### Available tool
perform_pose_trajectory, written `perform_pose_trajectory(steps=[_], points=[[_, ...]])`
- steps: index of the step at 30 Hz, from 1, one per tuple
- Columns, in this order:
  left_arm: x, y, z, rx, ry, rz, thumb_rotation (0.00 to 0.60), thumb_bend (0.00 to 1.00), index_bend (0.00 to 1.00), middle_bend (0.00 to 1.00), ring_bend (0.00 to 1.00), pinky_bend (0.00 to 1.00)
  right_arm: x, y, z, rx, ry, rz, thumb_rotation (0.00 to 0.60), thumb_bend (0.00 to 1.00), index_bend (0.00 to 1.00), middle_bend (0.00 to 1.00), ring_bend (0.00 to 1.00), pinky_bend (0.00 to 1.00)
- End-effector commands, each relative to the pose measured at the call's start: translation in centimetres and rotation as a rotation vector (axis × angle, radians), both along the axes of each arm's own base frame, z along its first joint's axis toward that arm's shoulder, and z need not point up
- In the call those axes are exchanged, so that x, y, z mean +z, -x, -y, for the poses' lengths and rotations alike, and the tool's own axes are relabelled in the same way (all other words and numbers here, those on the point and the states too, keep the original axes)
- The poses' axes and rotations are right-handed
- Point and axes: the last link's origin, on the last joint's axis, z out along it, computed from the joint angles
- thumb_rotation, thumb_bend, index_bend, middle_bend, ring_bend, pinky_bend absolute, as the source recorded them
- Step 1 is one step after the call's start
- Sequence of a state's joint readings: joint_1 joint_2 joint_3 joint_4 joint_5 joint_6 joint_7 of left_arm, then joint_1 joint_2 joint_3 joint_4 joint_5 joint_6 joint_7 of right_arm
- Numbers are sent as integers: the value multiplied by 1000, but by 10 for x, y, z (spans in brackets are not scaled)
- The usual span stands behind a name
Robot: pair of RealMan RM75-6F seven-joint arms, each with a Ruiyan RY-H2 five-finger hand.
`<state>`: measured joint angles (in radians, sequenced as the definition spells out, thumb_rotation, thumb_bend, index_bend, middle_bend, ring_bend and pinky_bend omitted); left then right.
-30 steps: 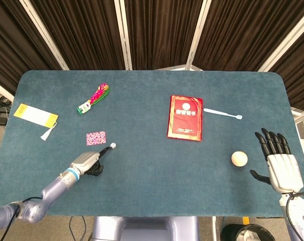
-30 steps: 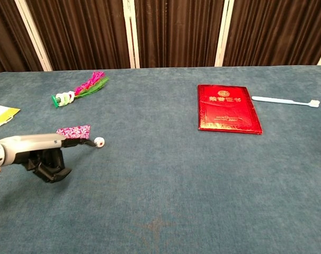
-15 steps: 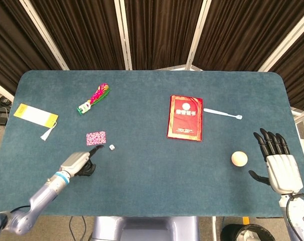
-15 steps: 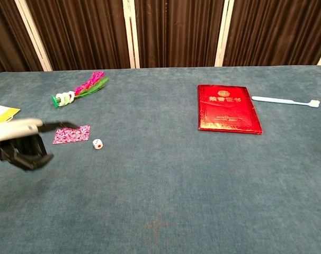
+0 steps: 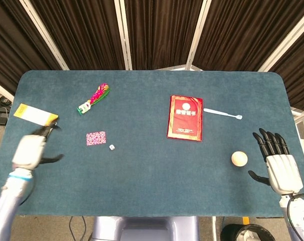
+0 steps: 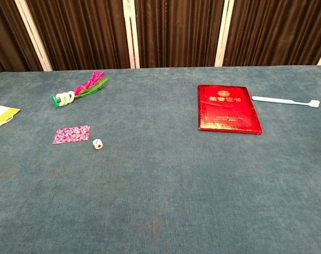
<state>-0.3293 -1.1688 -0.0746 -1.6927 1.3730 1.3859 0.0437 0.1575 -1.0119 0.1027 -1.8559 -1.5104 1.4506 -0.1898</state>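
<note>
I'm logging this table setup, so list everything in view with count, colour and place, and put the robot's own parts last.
table: one, dark teal cloth top, fills most of both views.
die: one, white with dots, left of centre, just right of the patterned card.
patterned card: one, pink and white, lying flat left of centre.
shuttlecock: one, pink and green feathers with a white base, back left.
yellow bookmark: one, yellow with a white tassel, far left edge.
red booklet: one, red with gold print, right of centre.
toothbrush: one, pale blue, just right of the booklet.
ball: one, pale beige, front right, near the right hand.
left hand: grey, front left, holds nothing, fingers apart, by the bookmark's tassel.
right hand: grey with black fingers, front right, spread, holds nothing.
</note>
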Motion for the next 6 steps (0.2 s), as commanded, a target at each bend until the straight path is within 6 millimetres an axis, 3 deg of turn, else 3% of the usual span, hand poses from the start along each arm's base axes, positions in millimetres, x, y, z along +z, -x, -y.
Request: perform_pose_trajectory(steps=[1, 6], points=[[30, 19, 30, 101, -90, -66, 600, 0, 0, 0, 0, 0, 0, 0, 1, 2, 2, 1, 600, 0, 0, 0, 0, 0], [40, 33, 45, 163, -81, -60, 600, 0, 0, 0, 0, 0, 2, 0, -1, 7, 7, 3, 600, 0, 0, 0, 0, 0]])
